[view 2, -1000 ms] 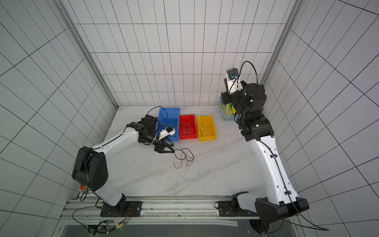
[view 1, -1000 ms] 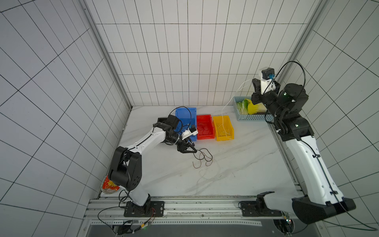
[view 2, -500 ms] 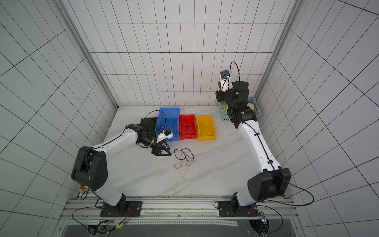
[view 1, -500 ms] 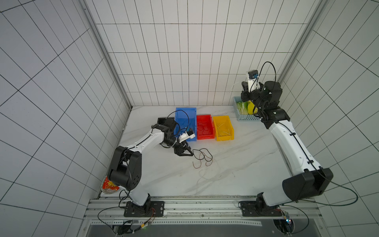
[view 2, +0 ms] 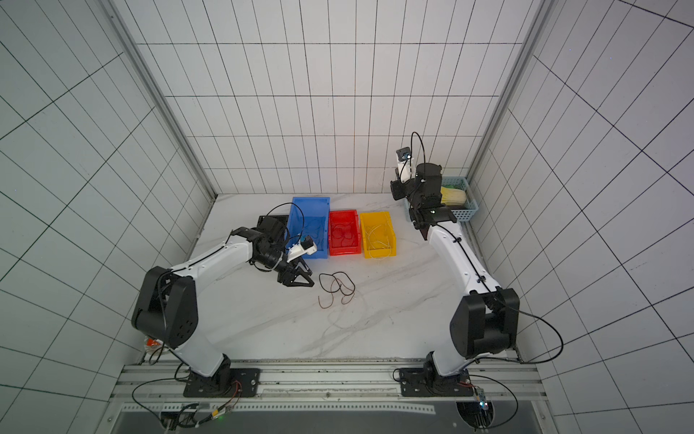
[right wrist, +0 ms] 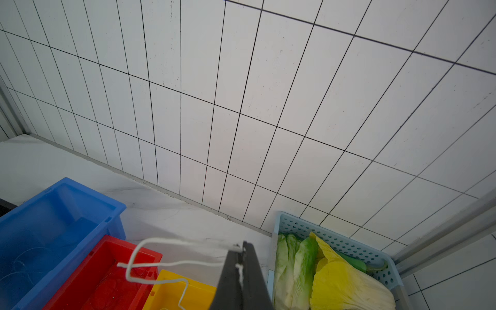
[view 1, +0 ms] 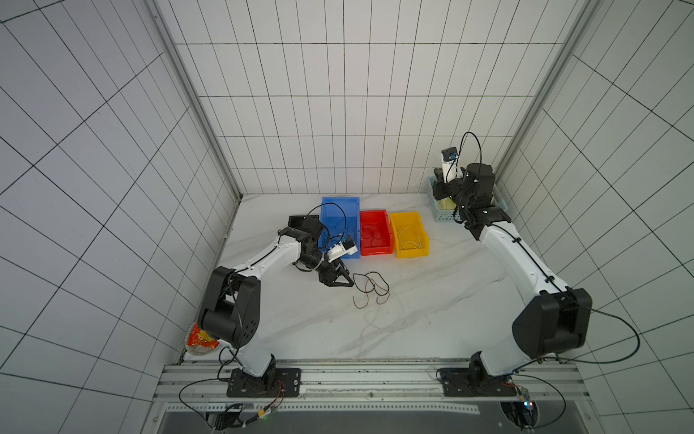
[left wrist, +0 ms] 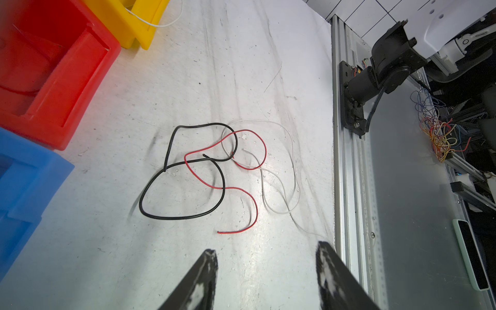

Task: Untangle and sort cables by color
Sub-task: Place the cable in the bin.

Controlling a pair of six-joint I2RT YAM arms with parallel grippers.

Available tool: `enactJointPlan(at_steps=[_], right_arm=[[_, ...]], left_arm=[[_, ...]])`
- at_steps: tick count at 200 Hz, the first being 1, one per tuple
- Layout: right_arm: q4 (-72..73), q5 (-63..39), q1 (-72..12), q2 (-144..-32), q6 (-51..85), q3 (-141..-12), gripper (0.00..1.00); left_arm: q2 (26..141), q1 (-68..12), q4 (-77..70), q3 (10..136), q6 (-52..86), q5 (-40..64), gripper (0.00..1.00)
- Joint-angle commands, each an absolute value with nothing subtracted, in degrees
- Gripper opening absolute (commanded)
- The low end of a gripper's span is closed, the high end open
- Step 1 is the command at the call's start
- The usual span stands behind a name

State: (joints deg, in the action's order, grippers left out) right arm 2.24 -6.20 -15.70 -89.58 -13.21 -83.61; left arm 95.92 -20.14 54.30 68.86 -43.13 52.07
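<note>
Left gripper [left wrist: 267, 248] is hovering released beside the tangled cables [view 1: 371, 287] mid-frame in both top views, right gripper [right wrist: 241, 249] is clenching a white cable [right wrist: 174, 240]

No text, label or number is legible; print on the orange packet [view 1: 201, 337] is too small.

Open marble tabletop [view 1: 432, 300] in front of the red bin [view 1: 371, 213], cable tangle [left wrist: 224, 187] there just ahead of my left gripper [left wrist: 267, 249], blue bin [view 1: 340, 199] and yellow bin [view 1: 403, 215] walling its sides
</note>
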Motion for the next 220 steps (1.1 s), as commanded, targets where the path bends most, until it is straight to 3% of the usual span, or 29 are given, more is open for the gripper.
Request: enactJointPlan(at_steps=[1, 125, 220], right_arm=[[3.4, -6.8, -15.1, -88.4, -13.7, -88.4, 0.0], [2.8, -7.4, -15.1, -87.0, -12.9, -89.8, 0.0], [7.1, -4.0, -15.1, -88.4, -11.1, -71.2, 0.0]], left_arm=[[96.7, -19.9, 54.6, 68.4, -44.2, 52.3, 0.56], [97.1, -19.9, 54.7, 68.0, -44.2, 52.4, 0.56], [97.5, -19.9, 54.6, 67.6, -44.1, 52.2, 0.56]])
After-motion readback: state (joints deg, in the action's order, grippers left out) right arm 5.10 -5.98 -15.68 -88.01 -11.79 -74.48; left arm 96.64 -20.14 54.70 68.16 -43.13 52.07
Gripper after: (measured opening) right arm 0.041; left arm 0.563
